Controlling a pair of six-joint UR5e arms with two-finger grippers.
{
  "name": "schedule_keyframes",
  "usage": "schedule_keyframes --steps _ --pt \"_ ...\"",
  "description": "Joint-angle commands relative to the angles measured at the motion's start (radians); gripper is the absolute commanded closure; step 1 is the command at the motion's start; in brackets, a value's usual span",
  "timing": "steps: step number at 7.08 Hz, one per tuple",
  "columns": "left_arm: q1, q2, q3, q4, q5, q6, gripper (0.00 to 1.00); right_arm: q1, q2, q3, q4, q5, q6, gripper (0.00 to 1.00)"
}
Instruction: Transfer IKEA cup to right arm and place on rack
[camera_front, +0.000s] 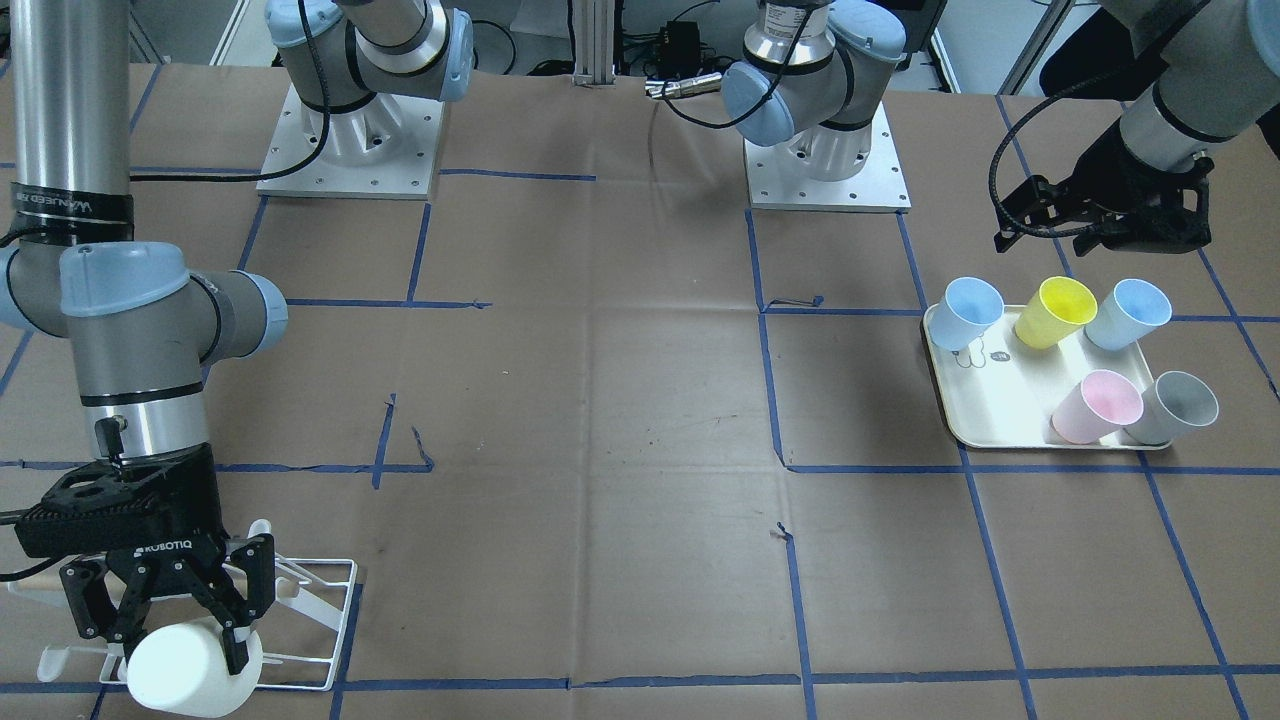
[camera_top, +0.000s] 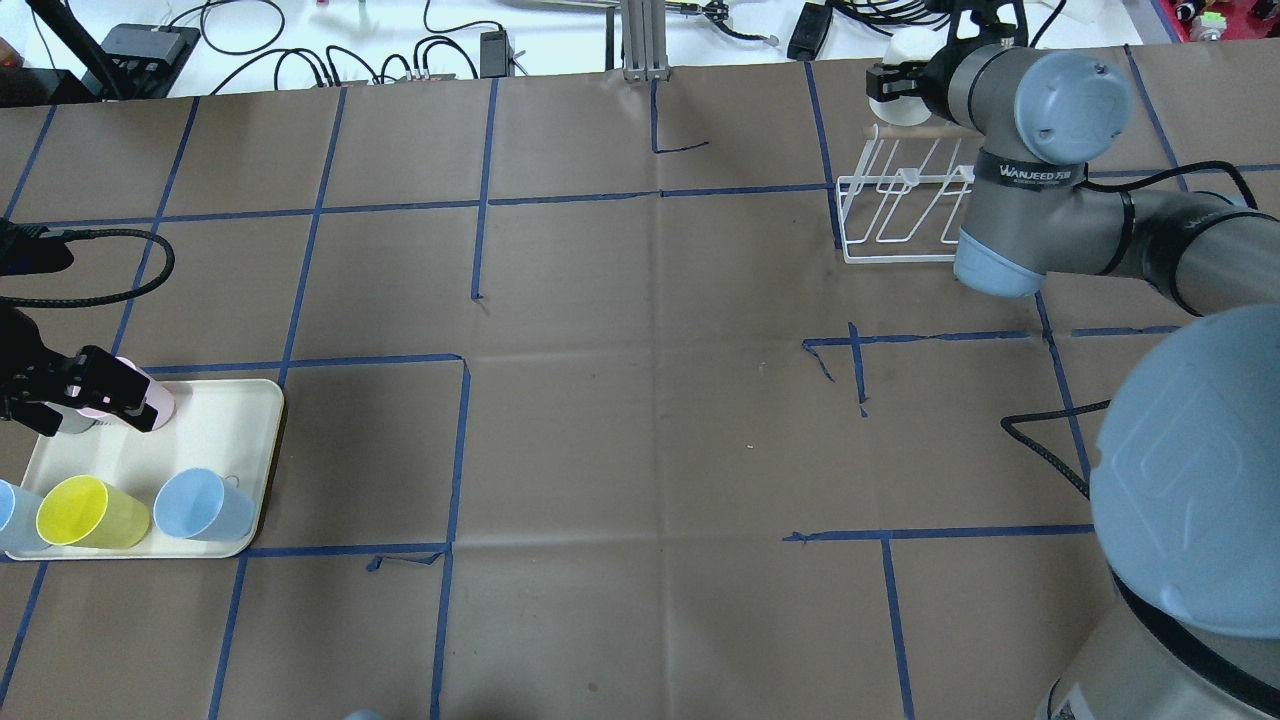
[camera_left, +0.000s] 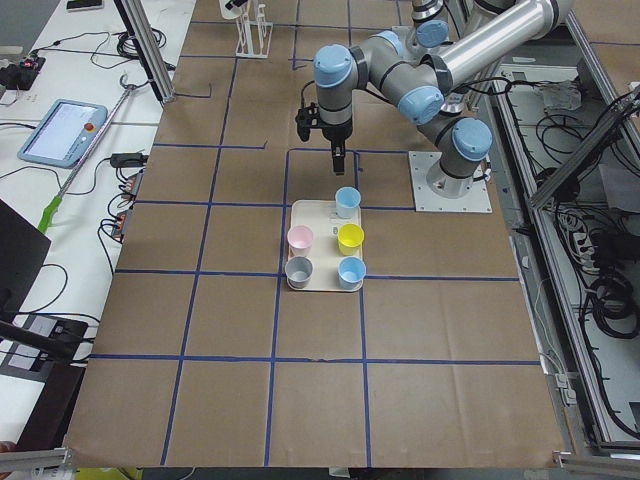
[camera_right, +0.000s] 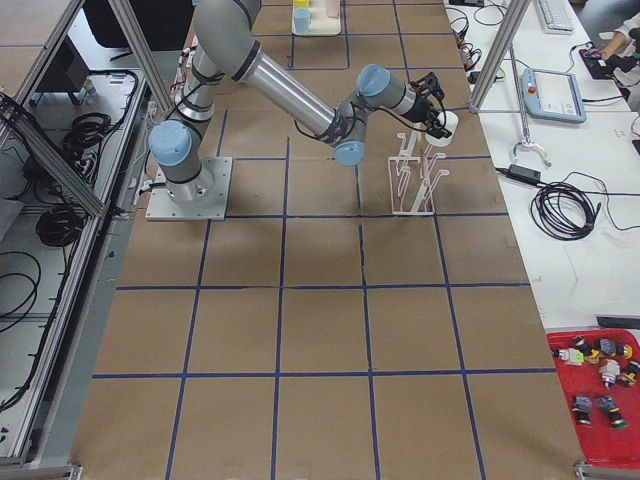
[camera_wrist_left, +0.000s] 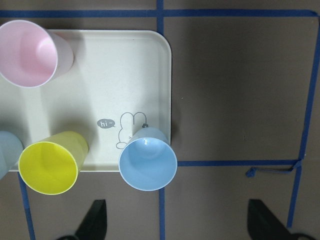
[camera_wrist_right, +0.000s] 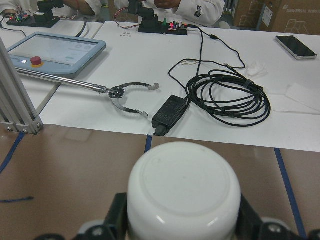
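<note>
The right gripper (camera_front: 185, 645) clasps the cup (camera_front: 190, 672) tilted over the rack (camera_top: 897, 215) for hooking, while the left gripper (camera_wrist_left: 177, 220) hangs spread above the tray (camera_wrist_left: 100, 75).

Item one: white cup (camera_wrist_right: 184, 192), base toward me, clamped between my black fingers (camera_wrist_right: 116, 220). Beyond, on the white bench (camera_wrist_right: 150, 70): coiled black cable (camera_wrist_right: 227, 95), teach pendant (camera_wrist_right: 52, 50) with red button.

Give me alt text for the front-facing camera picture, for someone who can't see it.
The right gripper clamps a white cup over a white wire rack at the lower left of a brown table gridded with blue tape. At the right, the left gripper hangs by a cream tray of five cups in blue, yellow, pink and grey.
</note>
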Motion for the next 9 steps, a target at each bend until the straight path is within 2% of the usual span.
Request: schedule_keyframes --steps 1,2,4,7,9 --pt "0.006 -0.015 -0.085 0.087 -0.069 0.005 0.01 0.000 0.000 0.003 0.000 0.001 0.000 0.12" --pt "0.006 -0.013 -0.134 0.141 -0.067 0.001 0.01 0.000 -0.002 0.003 0.001 0.000 0.001 0.01" --pt "0.006 -0.026 -0.184 0.158 -0.068 -0.012 0.02 0.000 -0.005 0.003 0.002 0.000 0.000 0.00" --pt "0.007 -0.056 -0.320 0.364 -0.046 -0.020 0.02 0.004 -0.069 -0.014 0.017 0.017 0.013 0.00" --pt "0.007 -0.059 -0.386 0.428 -0.029 -0.020 0.02 0.009 -0.141 -0.014 0.020 0.018 0.017 0.00"
